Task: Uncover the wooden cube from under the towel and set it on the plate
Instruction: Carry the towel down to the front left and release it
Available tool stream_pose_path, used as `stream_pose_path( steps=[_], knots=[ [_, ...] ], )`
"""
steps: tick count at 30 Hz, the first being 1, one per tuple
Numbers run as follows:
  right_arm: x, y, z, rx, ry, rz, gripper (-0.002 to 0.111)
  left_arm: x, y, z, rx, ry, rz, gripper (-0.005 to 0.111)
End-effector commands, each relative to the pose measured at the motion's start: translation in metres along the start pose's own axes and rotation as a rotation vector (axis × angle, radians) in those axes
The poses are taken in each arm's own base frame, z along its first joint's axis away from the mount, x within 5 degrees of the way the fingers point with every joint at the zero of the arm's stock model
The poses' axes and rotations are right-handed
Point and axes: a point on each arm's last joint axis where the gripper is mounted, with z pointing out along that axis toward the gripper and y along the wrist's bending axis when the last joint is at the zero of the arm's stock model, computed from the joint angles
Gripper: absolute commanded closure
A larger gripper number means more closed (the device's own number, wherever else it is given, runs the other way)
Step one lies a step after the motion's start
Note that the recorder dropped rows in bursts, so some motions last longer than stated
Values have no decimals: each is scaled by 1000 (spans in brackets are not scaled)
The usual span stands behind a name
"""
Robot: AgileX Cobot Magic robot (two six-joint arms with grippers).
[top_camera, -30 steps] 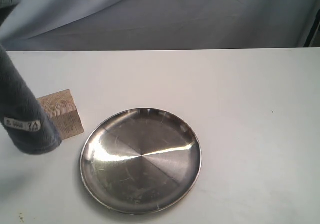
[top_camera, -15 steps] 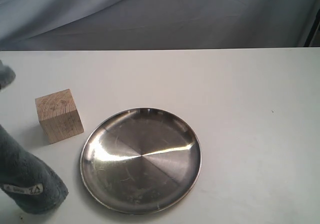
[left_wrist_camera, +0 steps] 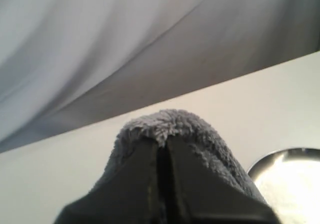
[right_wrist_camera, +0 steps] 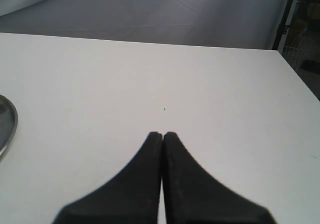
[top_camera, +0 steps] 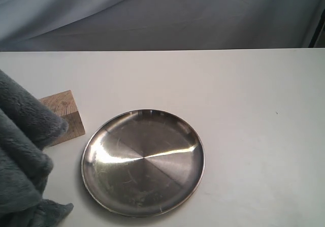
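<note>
The blue-grey towel [top_camera: 23, 151] hangs bunched at the exterior view's left edge, in front of part of the wooden cube [top_camera: 66, 116]. The cube stands on the table just left of the steel plate [top_camera: 143, 162], and its right side shows. In the left wrist view my left gripper [left_wrist_camera: 161, 146] is shut on a fold of the towel [left_wrist_camera: 165, 124], with the plate's rim [left_wrist_camera: 260, 165] off to one side. My right gripper [right_wrist_camera: 162, 134] is shut on nothing above bare white table; a sliver of the plate [right_wrist_camera: 6, 126] shows at that view's edge. Neither gripper shows in the exterior view.
A white table [top_camera: 254, 110] runs back to a grey cloth backdrop [top_camera: 203, 13]. A dark frame [right_wrist_camera: 285, 18] stands past the table's far right corner.
The towel has shifted from hanging high at the left edge to bunched lower down, now covering the cube's left part. The cube and plate have not moved.
</note>
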Motion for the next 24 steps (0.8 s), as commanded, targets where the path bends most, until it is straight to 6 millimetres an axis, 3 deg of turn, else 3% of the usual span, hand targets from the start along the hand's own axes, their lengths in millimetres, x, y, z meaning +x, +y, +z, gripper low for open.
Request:
stream_pose_path(
  steps=[1,9,17,24],
  knots=[
    [1,0,0,-2,-4,7,108,27,-3,19,-13,20,-24,107],
    [1,0,0,-2,-4,7,108,68,-9,31,17,215,-27,107],
    [1,0,0,-2,-4,7,108,90,7,31,-195,346,-78,107],
    [1,0,0,-2,-4,7,108,123,-5,40,-145,411,-160,107]
  ],
)
